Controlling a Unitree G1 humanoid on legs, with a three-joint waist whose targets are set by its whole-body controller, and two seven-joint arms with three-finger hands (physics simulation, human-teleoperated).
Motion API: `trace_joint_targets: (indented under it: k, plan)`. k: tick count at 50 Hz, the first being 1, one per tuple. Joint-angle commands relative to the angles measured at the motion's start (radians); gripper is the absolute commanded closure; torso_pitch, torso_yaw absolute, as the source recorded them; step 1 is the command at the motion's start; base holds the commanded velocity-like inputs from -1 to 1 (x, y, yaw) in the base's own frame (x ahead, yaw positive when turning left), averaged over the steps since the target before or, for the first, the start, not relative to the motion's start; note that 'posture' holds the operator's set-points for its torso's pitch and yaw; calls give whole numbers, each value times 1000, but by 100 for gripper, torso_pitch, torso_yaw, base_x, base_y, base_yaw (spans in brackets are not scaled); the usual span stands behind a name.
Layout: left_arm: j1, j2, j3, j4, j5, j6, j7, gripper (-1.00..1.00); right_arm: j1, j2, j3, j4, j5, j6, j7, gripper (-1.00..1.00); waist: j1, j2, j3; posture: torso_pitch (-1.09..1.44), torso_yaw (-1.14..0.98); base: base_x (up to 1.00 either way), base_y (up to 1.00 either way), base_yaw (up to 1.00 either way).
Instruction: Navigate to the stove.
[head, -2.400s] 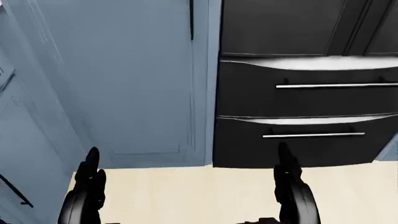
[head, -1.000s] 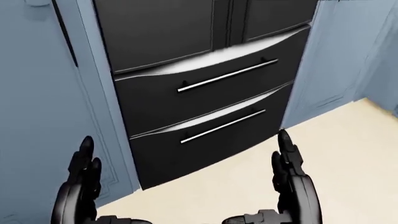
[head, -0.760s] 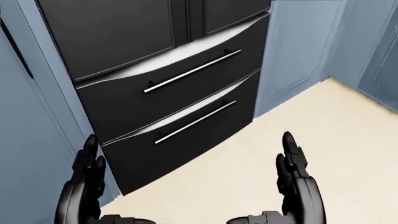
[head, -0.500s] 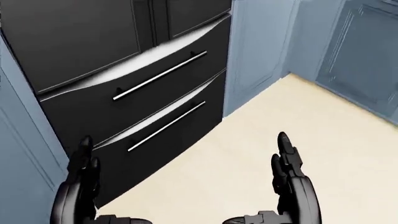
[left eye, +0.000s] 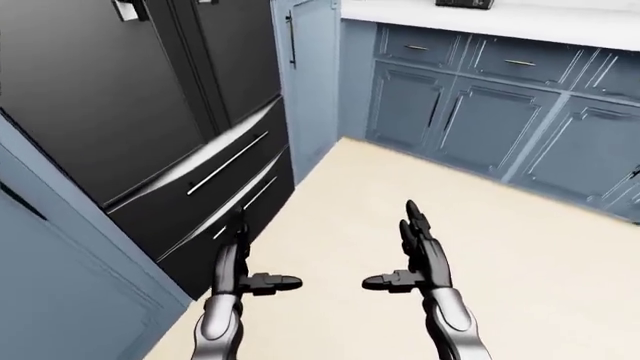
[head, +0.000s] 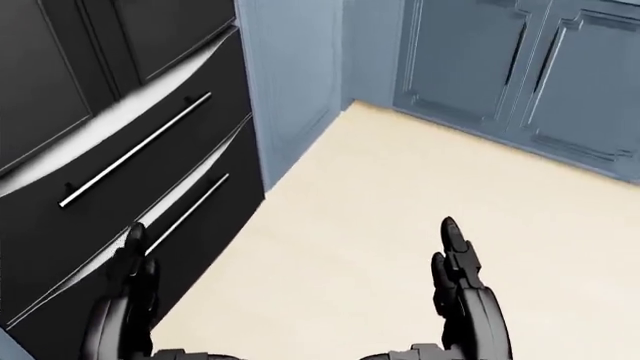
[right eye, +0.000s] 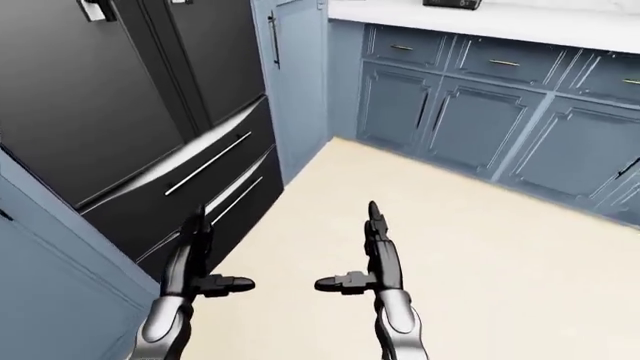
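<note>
no stove shows in any view, so it lies out of sight. left hand (left eye: 232, 264) and right hand (left eye: 418, 253) hang released, fingers straight, holding nothing. best to swing away from the black refrigerator (left eye: 130, 127) and scan along the blue cabinets (left eye: 490, 124) and bench (left eye: 520, 22).

each black three-fingered robot hand (left eye: 420, 259) joins a glossy silver-grey forearm (left eye: 452, 324).

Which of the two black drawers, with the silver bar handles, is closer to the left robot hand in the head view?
The lower drawer: its short handle ends just above the left robot hand. The upper drawer, with the longer handle, sits higher.
</note>
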Motion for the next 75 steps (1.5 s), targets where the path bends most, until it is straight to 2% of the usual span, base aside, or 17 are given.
trace_joint_targets:
  k: [1, 8, 11, 21, 25, 26, 28, 35, 39, 50, 54, 55, 56, 60, 66, 68, 75]
  plan:
    - [-25, -4, -14, -49, -2, -33, -5, -100, -23, -9, -18, -50, 2, -37, -5, -100, -7, -4, -21, 0, 0, 0, 0, -41]
    - [-25, -4, -14, -49, -2, -33, -5, -100, -25, -9, -20, -50, 4, -33, -7, -100, -1, -90, -17, 0, 0, 0, 0, -41]
    - [-25, -4, -14, -49, -2, -33, -5, -100, -27, -9, -21, -46, 5, -34, -8, -100, -7, -147, -41, 0, 0, 0, 0, -41]
    - [-25, -4, -14, -49, -2, -33, -5, -100, -26, -9, -19, -45, 3, -38, -6, -100, -15, -56, -4, 0, 0, 0, 0, -41]
    - [-25, -4, -14, -49, -2, -33, -5, -100, -25, -9, -19, -48, 3, -35, -6, -100, -8, 39, -23, 0, 0, 0, 0, -41]
    - [-25, -4, -14, -49, -2, -33, -5, -100, -24, -9, -19, -49, 3, -35, -6, -100, 1, -7, -14, 0, 0, 0, 0, -41]
    - [-25, -4, -14, -49, -2, -33, -5, -100, -24, -9, -19, -51, 4, -33, -7, -100, -5, 5, -10, 0, 0, 0, 0, -40]
    - [-25, -4, -14, -49, -2, -33, -5, -100, -25, -8, -23, -50, 9, -27, -12, -100, -2, -59, -16, 0, 0, 0, 0, -40]
    - [-25, -4, -14, -49, -2, -33, -5, -100, -29, -8, -25, -44, 12, -29, -14, -100, -7, -146, -31, 0, 0, 0, 0, -40]
    - [-25, -4, -14, -49, -2, -33, -5, -100, -26, -9, -20, -52, 6, -27, -14, -100, -15, -51, -3, 0, 0, 0, 0, -40]
    - [-25, -4, -14, -49, -2, -33, -5, -100, -26, -9, -19, -49, 5, -32, -12, -100, -3, 51, -28, 0, 0, 0, 0, -40]
    - [-25, -4, -14, -49, -2, -33, -5, -100, -23, -9, -18, -55, 4, -29, -11, -100, 6, -15, -5, 0, 0, 0, 0, -40]
    - [-25, -4, -14, -49, -2, -33, -5, -100, -23, -9, -18, -55, 3, -30, -11, -100, -4, 8, -6, 0, 0, 0, 0, -41]
    - [-25, -4, -14, -49, -2, -33, -5, -100, -24, -10, -19, -50, 3, -35, -9, -100, -5, -15, -21, 0, 0, 0, 0, -40]
    - [-25, -4, -14, -49, -2, -33, -5, -100, -20, -8, -16, -60, -1, -29, -8, -100, 0, -86, -22, 0, 0, 0, -4, -24]
    - [-25, -4, -14, -49, -2, -33, -5, -100, -23, -9, -16, -57, -1, -28, -8, -100, 13, -145, -27, 0, 0, 0, 0, 0]
    - [-25, -4, -14, -49, -2, -33, -5, -100, -30, -9, -20, -47, -1, -27, -10, -100, 3, -80, -25, 0, 0, 0, 0, 0]
